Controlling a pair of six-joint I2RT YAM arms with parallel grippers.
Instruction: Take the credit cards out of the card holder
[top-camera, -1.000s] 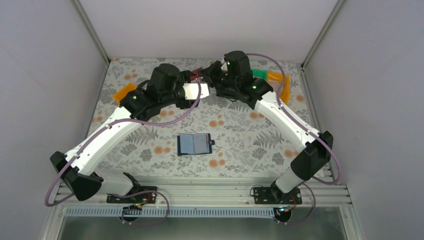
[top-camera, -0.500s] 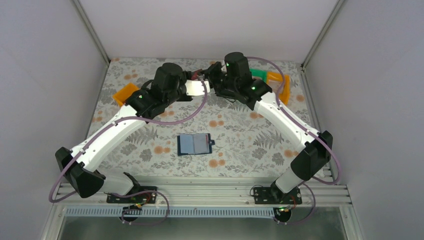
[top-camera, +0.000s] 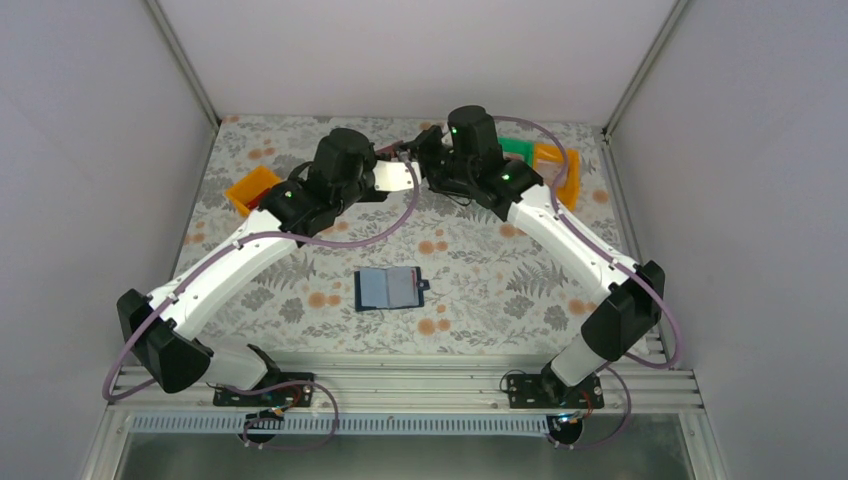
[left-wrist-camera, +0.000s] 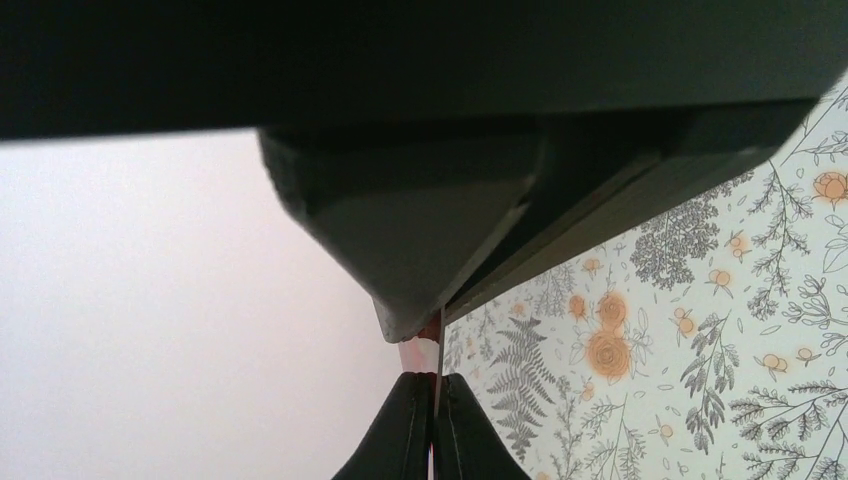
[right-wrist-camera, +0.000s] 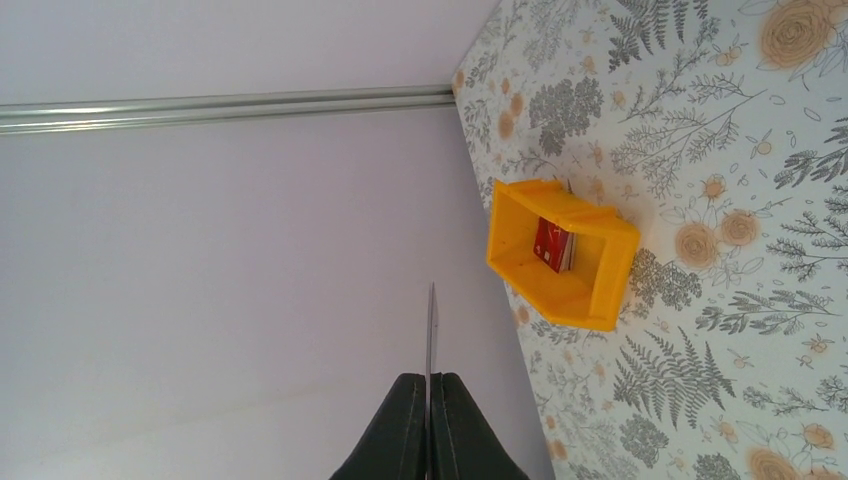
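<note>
The navy card holder (top-camera: 392, 289) lies open on the table's middle, pale blue slots up. Above the back of the table both grippers meet on one credit card (top-camera: 395, 177), which looks dark red from above. My left gripper (top-camera: 384, 166) is shut on it; in the left wrist view the card (left-wrist-camera: 437, 350) shows edge-on between the closed fingertips (left-wrist-camera: 412, 400), with the right gripper's dark body just beyond. My right gripper (top-camera: 417, 152) is shut on the same card, a thin edge (right-wrist-camera: 431, 325) rising from its pads (right-wrist-camera: 410, 400). Another red card (right-wrist-camera: 553, 245) stands in the orange bin.
An orange bin (top-camera: 250, 187) sits at the back left, seen also as the orange bin (right-wrist-camera: 560, 255) in the right wrist view. A green bin (top-camera: 518, 147) and another orange bin (top-camera: 562, 168) stand at the back right. Grey walls close in the table on three sides.
My left gripper has reached right towards the right gripper and shut on the card. The right arm and the card holder have stayed put.
</note>
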